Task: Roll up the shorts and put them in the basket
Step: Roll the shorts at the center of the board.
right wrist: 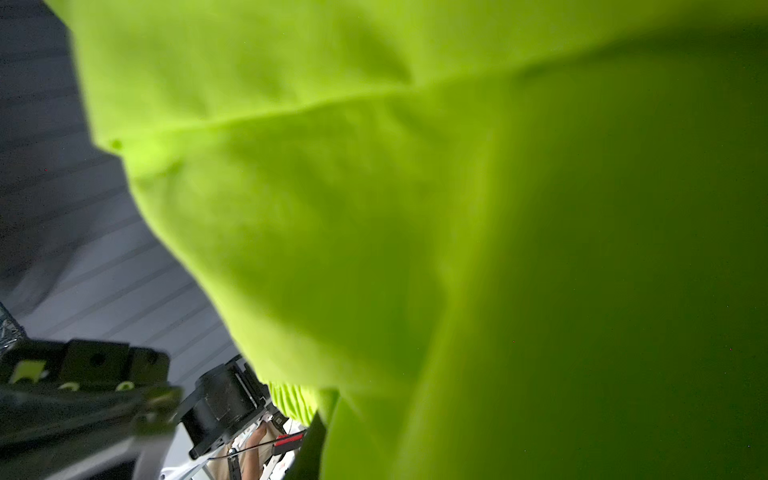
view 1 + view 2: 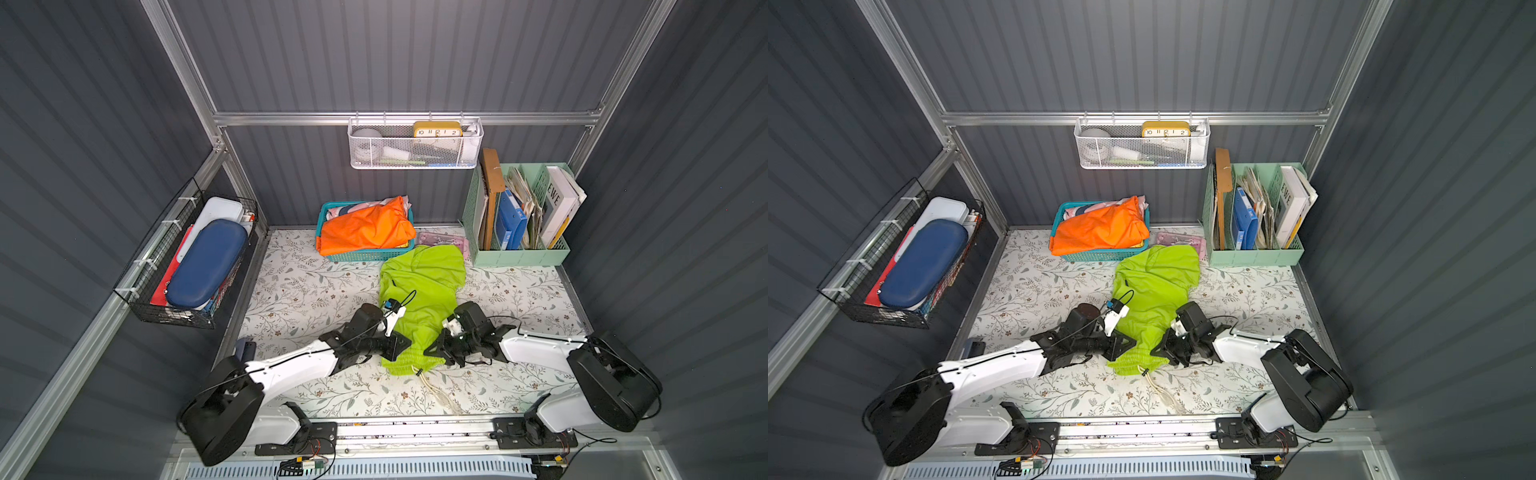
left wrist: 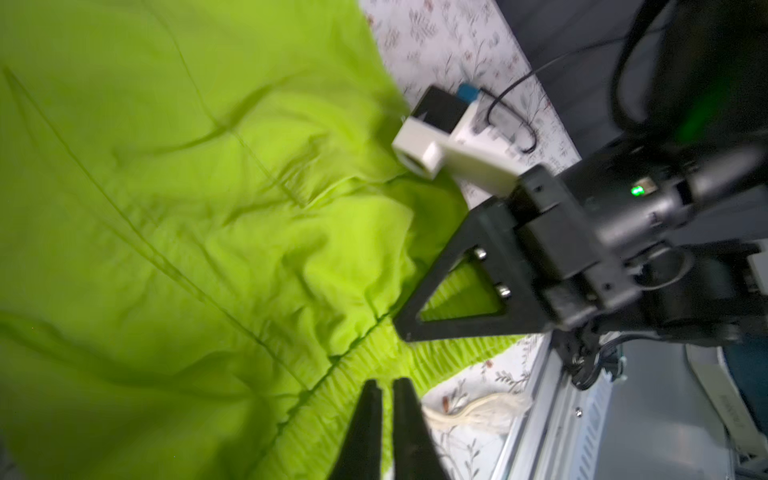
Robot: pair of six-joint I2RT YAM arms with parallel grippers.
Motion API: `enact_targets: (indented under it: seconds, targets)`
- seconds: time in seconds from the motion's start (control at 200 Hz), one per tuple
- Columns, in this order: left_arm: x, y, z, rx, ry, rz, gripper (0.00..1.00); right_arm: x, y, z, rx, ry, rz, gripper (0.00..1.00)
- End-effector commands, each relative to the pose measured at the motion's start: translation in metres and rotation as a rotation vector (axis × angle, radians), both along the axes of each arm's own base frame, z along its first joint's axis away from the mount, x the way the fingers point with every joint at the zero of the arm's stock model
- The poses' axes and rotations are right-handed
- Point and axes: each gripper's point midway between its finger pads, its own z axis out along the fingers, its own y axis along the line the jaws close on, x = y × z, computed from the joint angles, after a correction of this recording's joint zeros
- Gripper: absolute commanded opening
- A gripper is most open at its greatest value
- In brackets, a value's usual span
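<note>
As the bright lime-green fabric shorts lie flat and unrolled on the floral-print desk, both top views show their gathered elastic waistband at the near end. The legs reach toward the back wall, and the pale cream drawstring trails toward the robot. The left gripper and the right gripper meet the waistband from opposite sides.

In the left wrist view, the left gripper hangs over the band with its jaws parted by a narrow slit and no cloth seen caught between them. The right gripper rests a black triangular finger on the same band, its opening hidden. In the right wrist view, blurred green cloth of the shorts fills nearly everything, so whether the right gripper is wide, narrow or clamped cannot be told.

The step in hand appears to be taking hold of the waistband to start the roll; no turn is made yet. The next move likely calls for a firm pinch at both ends, then an even turn away from the robot, clear of the drawstring.
</note>
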Motion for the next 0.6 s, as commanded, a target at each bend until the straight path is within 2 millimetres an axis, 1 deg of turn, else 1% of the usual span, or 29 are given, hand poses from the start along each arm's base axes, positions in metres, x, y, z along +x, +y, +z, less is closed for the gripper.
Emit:
enact_targets:
  seconds: [0.0,0.02,0.055,0.11,0.145,0.25,0.31,0.4,0.465,0.595]
  targets:
    - [0.009,0.003,0.036,-0.013,-0.181,-0.008,0.57,0.013,-0.006,0.010,-0.017,-0.013,-0.073,0.00]
    - [0.010,0.003,0.040,-0.010,-0.195,-0.006,0.67,0.014,-0.006,0.011,-0.011,-0.011,-0.083,0.00]
    - [0.011,0.004,0.046,-0.007,-0.217,-0.012,0.76,0.015,-0.006,0.013,0.000,-0.006,-0.097,0.00]
    - [0.013,0.005,0.051,0.003,-0.245,-0.012,0.85,0.019,-0.005,0.016,0.022,-0.001,-0.119,0.00]
    - [0.014,0.006,0.055,0.006,-0.266,-0.007,0.89,0.022,-0.004,0.019,0.041,0.007,-0.138,0.00]
    - [0.013,0.007,0.061,0.014,-0.358,-0.024,0.93,0.034,-0.002,0.028,0.128,0.028,-0.206,0.00]
    - [0.013,0.008,0.063,0.030,-0.430,-0.040,0.95,0.038,0.001,0.035,0.165,0.034,-0.211,0.00]
    - [0.014,0.006,0.059,0.091,-0.517,-0.067,0.97,0.040,0.004,0.042,0.152,0.037,-0.186,0.00]
    - [0.015,0.003,0.056,0.135,-0.577,-0.089,0.98,0.043,0.004,0.047,0.158,0.033,-0.198,0.00]
    - [0.013,-0.006,0.058,0.159,-0.665,-0.127,1.00,0.047,0.005,0.053,0.175,0.032,-0.207,0.00]
